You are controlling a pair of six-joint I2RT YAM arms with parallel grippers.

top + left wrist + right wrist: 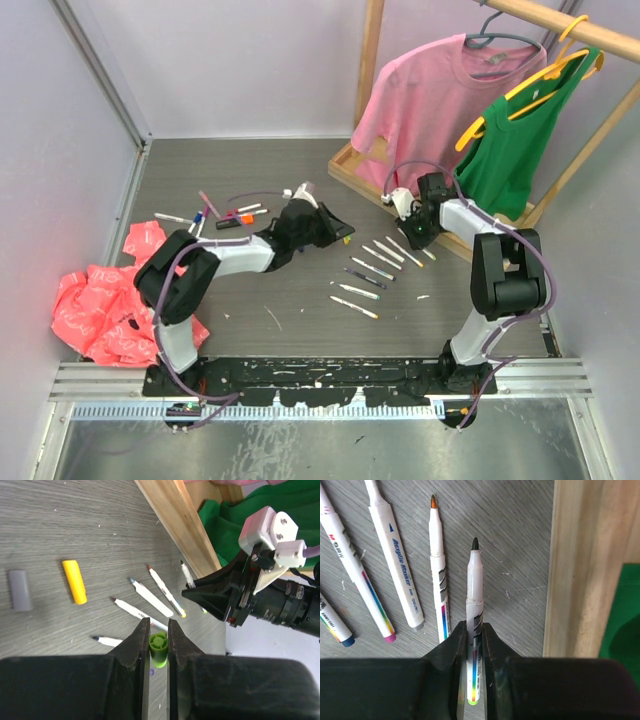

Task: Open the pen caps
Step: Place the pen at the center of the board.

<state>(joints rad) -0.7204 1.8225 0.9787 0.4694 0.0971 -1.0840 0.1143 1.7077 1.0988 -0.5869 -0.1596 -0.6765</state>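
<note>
- Two arms meet over mid-table in the top view. My left pincer and right pincer are near each other but apart.
- A row of opened pens lies on the table between them, on the side nearer my bases.
- More pens sit in a loose cluster at far left, near a pink plastic bag. They look capped, but are too small to be sure.
- Left wrist view: my left fingers are clenched on a green cap. Its open end faces outward with no barrel in it.
- A yellow cap and a grey cap lie loose on the table beyond it.
- Right wrist view: my right pincer is clamped on a white-barrelled pen, its black tip bare.
- Step, as I judge it: cap and barrel are parted, so this pen is opened.
- Next move, as I judge it:
  - lay the barrel down in line with the row;
  - let go of the green cap near the loose ones;
  - reach for the far-left cluster.
- Edges:
  - The wooden rack base runs just right of the held pen, with green cloth past it, so there is no room that way.
  - An orange-tipped pen lies just beside the barrel on its left, so I should lower straight down.
  - Bare table opens toward the middle and the near edge.
</note>
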